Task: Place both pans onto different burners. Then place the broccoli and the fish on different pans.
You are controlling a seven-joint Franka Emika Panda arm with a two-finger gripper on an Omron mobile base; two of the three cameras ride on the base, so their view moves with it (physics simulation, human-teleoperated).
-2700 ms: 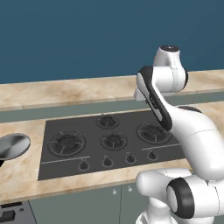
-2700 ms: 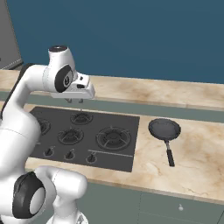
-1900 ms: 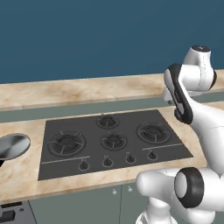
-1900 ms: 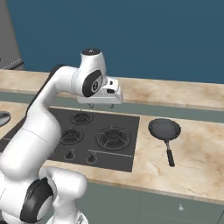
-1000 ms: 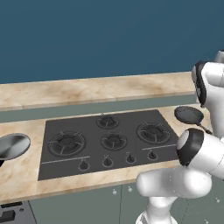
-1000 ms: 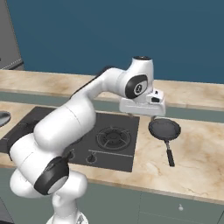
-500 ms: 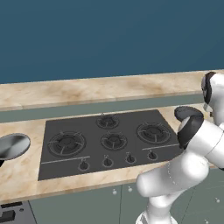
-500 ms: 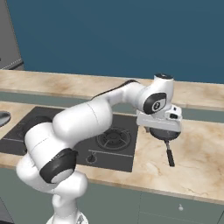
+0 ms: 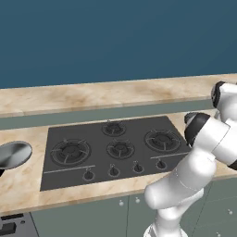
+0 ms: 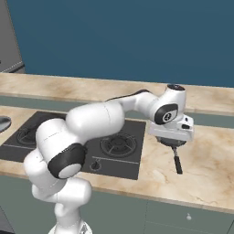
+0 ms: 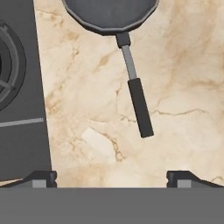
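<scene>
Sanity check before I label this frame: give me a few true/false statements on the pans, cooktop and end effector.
1. The dark pan sits on the marble counter beside the cooktop, not on a burner. True.
2. The end effector is shut on the pan's handle. False: its fingertips stand wide apart with only counter between them, and the handle lies free.
3. A second, silver pan sits on the counter at the other end of the cooktop. True.
4. A pan rests on the centre burner. False: every burner seen in the left base view is bare.
5. The handle points away from the cooktop side, lying flat on the counter. True.
</scene>
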